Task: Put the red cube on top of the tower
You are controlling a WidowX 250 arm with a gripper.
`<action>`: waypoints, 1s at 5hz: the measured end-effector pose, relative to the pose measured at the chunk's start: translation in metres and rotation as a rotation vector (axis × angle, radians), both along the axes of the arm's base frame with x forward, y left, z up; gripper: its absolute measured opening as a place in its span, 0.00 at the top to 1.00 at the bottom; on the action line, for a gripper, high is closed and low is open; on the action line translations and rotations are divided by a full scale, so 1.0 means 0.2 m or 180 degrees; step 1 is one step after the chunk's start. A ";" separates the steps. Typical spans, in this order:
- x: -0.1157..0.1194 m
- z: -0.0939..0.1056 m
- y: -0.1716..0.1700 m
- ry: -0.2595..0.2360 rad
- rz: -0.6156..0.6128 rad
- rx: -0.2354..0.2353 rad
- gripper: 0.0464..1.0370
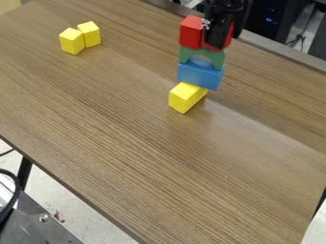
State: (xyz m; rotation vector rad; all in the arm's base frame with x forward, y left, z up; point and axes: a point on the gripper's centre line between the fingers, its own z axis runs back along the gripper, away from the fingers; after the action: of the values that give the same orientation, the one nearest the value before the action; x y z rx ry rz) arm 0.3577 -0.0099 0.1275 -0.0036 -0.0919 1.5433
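Note:
A tower stands at the upper right of centre. In it, a green arch [216,56] sits on a blue block [200,75]. A yellow block [186,97] meets the blue block's lower edge; whether it lies under it or in front, I cannot tell. Over the arch's left part is a red cube [191,32]. More red shows just right of it, as a second red piece [211,47] partly hidden by my black gripper [219,35]. The gripper hangs down from the top edge, directly over the arch's right part and close against the red.
Two yellow blocks [72,41] stand side by side at the upper left of the wooden table [146,157]. The table's far edge runs behind the tower, with dark equipment [264,19] beyond it.

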 end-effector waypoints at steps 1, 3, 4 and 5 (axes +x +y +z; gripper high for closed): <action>0.00 -0.01 0.01 -0.0017 -0.0014 0.0046 0.39; 0.01 -0.03 0.01 -0.0055 -0.0076 0.0117 0.03; 0.00 -0.03 0.01 -0.0055 -0.0090 0.0113 0.04; 0.00 -0.02 0.00 -0.0020 -0.0087 0.0107 0.04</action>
State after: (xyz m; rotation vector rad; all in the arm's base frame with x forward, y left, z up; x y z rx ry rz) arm 0.3570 -0.0090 0.1225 0.0169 -0.1223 1.5142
